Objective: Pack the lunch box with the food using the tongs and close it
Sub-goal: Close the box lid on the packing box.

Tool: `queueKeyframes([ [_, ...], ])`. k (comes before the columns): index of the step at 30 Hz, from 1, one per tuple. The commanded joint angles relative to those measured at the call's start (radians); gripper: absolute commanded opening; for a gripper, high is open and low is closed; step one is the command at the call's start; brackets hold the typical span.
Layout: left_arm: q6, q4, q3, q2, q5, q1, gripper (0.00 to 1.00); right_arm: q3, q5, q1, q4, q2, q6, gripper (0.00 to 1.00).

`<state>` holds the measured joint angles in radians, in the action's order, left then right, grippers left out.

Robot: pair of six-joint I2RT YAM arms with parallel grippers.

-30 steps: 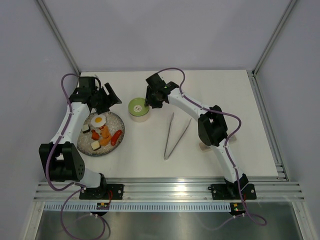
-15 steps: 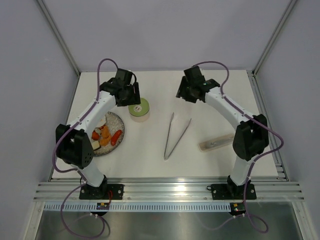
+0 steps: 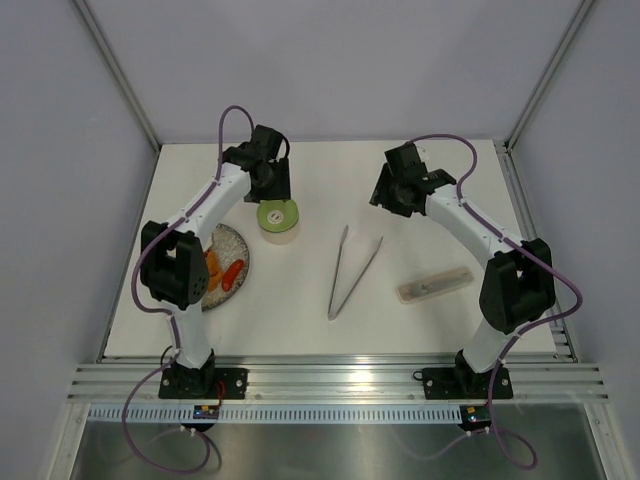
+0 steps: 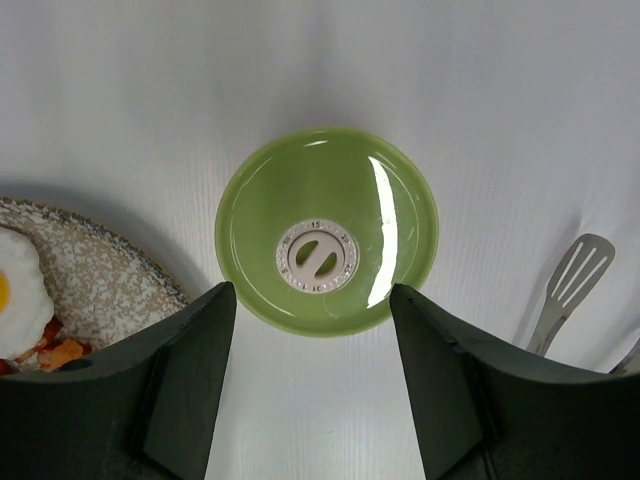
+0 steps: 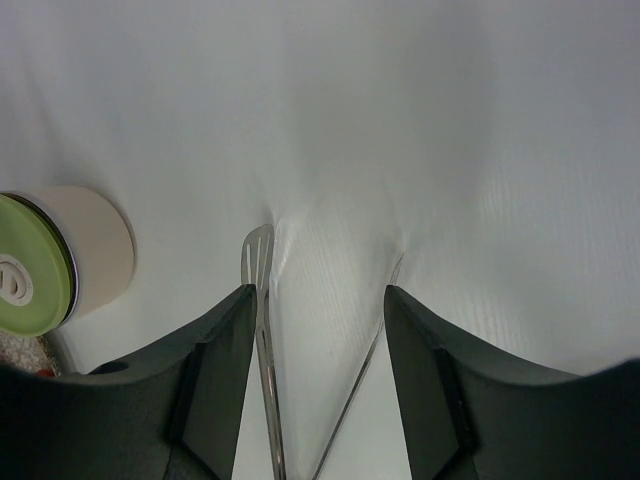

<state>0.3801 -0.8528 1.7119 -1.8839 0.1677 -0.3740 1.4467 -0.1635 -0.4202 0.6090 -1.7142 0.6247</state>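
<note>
Looking from the near side of the bench in the top view, the left arm sits right over the plate. Only a red sausage and an orange bit peek out. The egg only turns up in the left wrist view, cut off at the frame edge, and the scraps under it are too cropped to sort out.

The tongs lie flat mid-bench, joined end near, tips pointing away, nothing touching them. Right of them is a long see-through case; something's in it, can't tell what.

A bit farther back, between plate and tongs, stands the lunch box with its green lid on, so the inside is hidden. The top view mostly gives you the lid, while the right wrist view shows the pale side wall.

The left end effector hangs straight above the lid, fingers spread apart, gripping nothing. The right end effector hovers over the far tips of the tongs, one of them slotted, jaws parted too, empty. Overhead you can't read either gap; the wrist views show it.
</note>
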Motion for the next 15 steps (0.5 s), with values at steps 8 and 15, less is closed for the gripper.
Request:
queueKeyframes([
  [8, 0.009, -0.029, 0.032, -0.142, -0.043, -0.003, 0.66, -0.034, -0.027, -0.005, -0.032, 0.025, -0.008, 0.61],
  [15, 0.033, -0.043, -0.031, -0.179, -0.047, -0.005, 0.63, -0.051, -0.025, -0.005, -0.034, 0.027, -0.002, 0.61],
])
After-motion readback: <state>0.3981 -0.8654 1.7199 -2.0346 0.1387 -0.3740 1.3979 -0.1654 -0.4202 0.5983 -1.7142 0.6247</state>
